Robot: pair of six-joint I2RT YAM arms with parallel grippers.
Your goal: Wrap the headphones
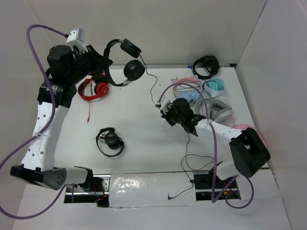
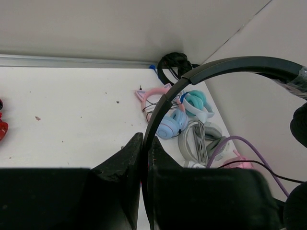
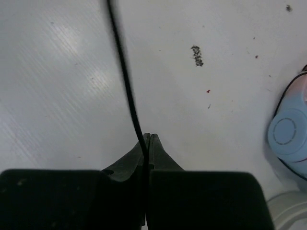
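From above, I am holding the headphones (image 1: 134, 70) raised at far left, freeing the cable (image 1: 154, 85). Left wrist: my left fingers (image 2: 125, 160) are clenching the headband (image 2: 230, 64). Right wrist: my right fingers (image 3: 160, 154) are pinching the cable for winding.

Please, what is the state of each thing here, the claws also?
left claw: shut on the headband of the headphones
right claw: shut on the cable
headphones: lifted off the table, not yet wrapped
cable: loose, trailing over the table to the jack
red pair: lying on the table
small black pair: lying on the table
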